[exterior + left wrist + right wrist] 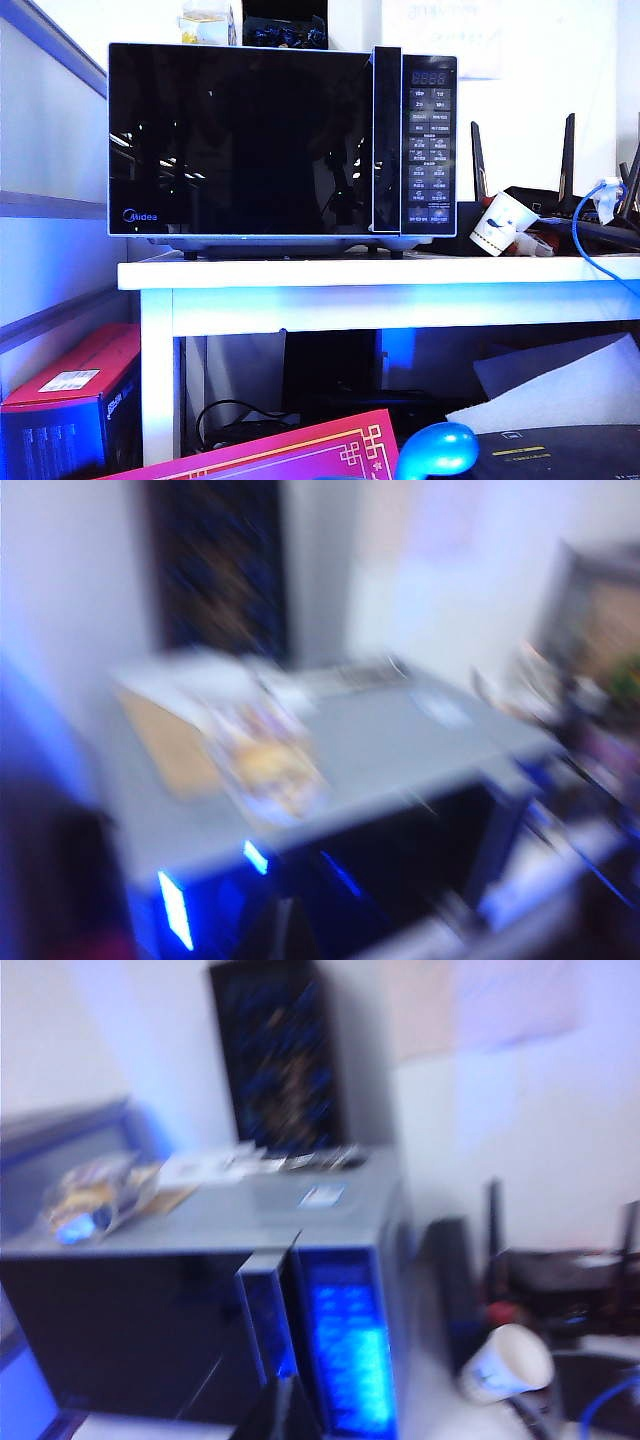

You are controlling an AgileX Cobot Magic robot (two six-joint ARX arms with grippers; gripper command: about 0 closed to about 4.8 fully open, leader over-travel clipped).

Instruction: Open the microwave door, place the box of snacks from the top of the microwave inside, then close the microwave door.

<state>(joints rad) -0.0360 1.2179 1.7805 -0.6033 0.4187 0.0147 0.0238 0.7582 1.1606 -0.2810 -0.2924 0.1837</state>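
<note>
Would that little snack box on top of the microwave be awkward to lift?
Probably not. The box of snacks looks small beside the microwave, so likely light. Its shiny wrapping in the blurred wrist views hints that it is slippery, perhaps crushable. It could slide if nudged.

The microwave [282, 143] is black with silver edges. Its microwave door [240, 140] is shiny black glass. The box of snacks [207, 24] is whitish with yellow print. The desk [380, 272] is white.
</note>
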